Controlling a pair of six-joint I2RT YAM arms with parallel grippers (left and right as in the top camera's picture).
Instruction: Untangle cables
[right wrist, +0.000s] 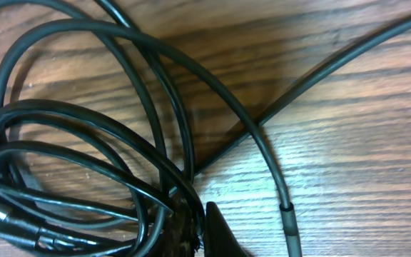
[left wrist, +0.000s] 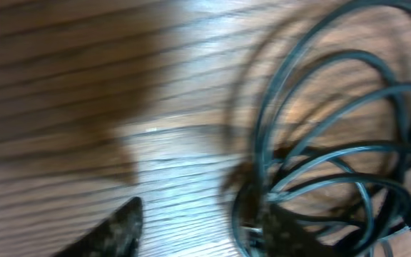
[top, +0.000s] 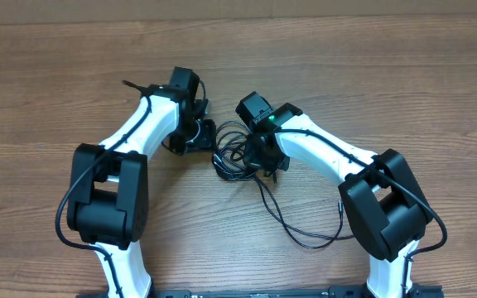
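Observation:
The cables (top: 232, 154) are thin black cords in a tangled coil on the wooden table between the two arms, with a loose strand (top: 292, 233) trailing toward the front right. My left gripper (top: 199, 135) sits at the coil's left edge. In the left wrist view it (left wrist: 202, 227) is open, one finger on bare wood and the other among the cable loops (left wrist: 320, 157). My right gripper (top: 259, 156) is on the coil's right side. In the right wrist view its fingers (right wrist: 198, 228) are pinched together on strands of the coil (right wrist: 84, 135), beside a single cord (right wrist: 277, 178) with a plug sleeve.
The wooden table (top: 404, 74) extends around the arms. The thick black wires of the arms run along their white links (top: 143, 116). The right arm's base link (top: 387, 207) stands close to the trailing strand.

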